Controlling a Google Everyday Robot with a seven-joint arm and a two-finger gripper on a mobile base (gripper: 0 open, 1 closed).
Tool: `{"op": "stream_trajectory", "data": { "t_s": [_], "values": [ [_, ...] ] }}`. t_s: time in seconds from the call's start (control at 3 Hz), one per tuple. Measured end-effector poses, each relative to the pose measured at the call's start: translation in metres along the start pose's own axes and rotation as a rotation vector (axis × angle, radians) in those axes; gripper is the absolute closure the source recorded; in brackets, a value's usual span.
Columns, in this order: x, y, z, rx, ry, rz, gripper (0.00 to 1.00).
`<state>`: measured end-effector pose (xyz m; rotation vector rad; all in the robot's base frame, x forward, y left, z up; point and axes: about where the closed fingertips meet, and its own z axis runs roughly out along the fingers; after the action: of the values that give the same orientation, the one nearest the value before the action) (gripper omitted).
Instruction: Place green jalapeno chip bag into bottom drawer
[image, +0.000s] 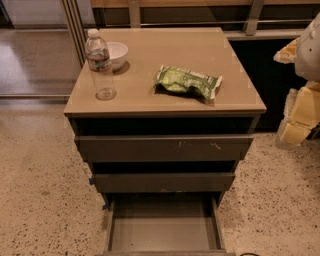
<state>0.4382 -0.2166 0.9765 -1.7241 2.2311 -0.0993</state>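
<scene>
**A:** Nearest us is the wide, shallow grey-brown bottom drawer (160, 231), pulled out at 6 o'clock with its flat floor bare. What worries you?

**B:** The distance to go. The light green crinkled foil jalapeno chip bag (187, 82) lies flat on the tan laminate cabinet top (210, 47), just right of centre and well apart from the drawer below. The pale yellow-and-white gripper (299, 112) hangs off the cabinet's side at 3 o'clock, touching nothing. It is spread wide open.

**A:** So where would it fail?

**B:** I'd guess at the grasp. Slick foil that lies flat may slide towards 9 o'clock instead of lifting, or crumple and slip out on the way down. The scratched-front top drawer (165, 148) and the plain-front middle drawer (165, 182) stand out over the back of the tray, so a release too far back could catch on them.

**A:** And the clear plastic water bottle (100, 65) and small white bowl (116, 52)?

**B:** They are at 10 o'clock, well clear of the bag, so the risk is small.

**A:** How is the bag lying?

**B:** Its long axis runs nearly 9 to 3, with the right-hand end dipping towards 4 and pointing at the gripper's side.
</scene>
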Motion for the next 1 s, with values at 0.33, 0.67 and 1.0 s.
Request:
{"op": "stream_trajectory", "data": {
  "t_s": [0.33,0.67,1.0],
  "values": [
    [-0.001,-0.003,0.001,0.007,-0.004,0.003,0.00],
    [-0.003,-0.013,0.002,0.030,-0.018,0.011,0.00],
    [-0.010,-0.039,0.014,0.092,-0.100,0.028,0.00]
  ]
}}
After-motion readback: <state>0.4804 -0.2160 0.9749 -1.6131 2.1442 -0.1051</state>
